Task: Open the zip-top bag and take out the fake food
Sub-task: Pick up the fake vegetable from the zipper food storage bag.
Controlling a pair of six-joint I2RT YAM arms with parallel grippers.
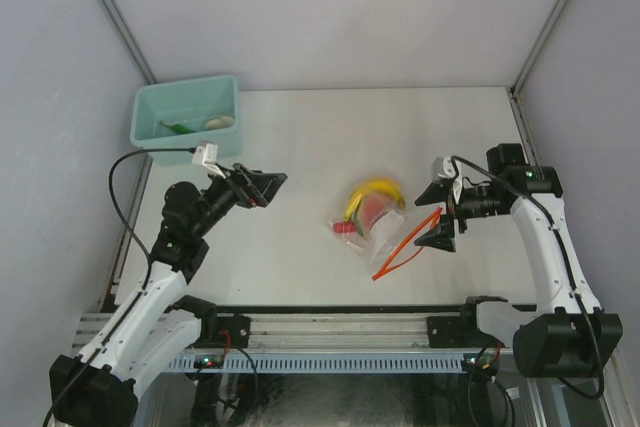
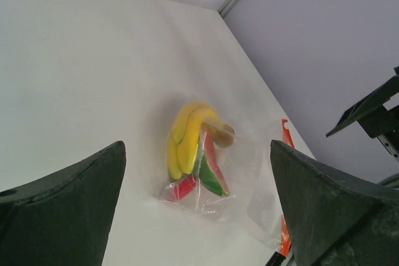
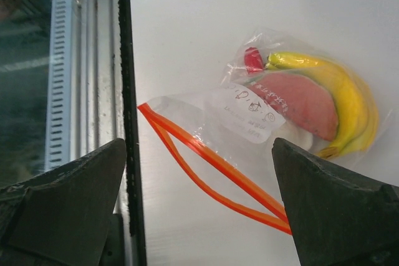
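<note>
Table (image 1: pixel 300 127) middle, zip-top bag (image 1: pixel 375 227) lying flat, fake food (image 1: pixel 372 203) inside: looks light, limp, slippery, best pinched at stiffer zip strip (image 3: pixel 215 161); left pincer (image 1: pixel 265 187) and right pincer (image 1: pixel 437 212) both spread wide, empty.

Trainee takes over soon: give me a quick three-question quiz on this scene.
1. True or false: the banana lies outside the zip-top bag.
2. Which grips the bag: A left gripper, B right gripper, C neither?
3. Fill in: the teal bin sits at the table's far ____ corner.
Key: 1 false; 2 C; 3 left.
</note>
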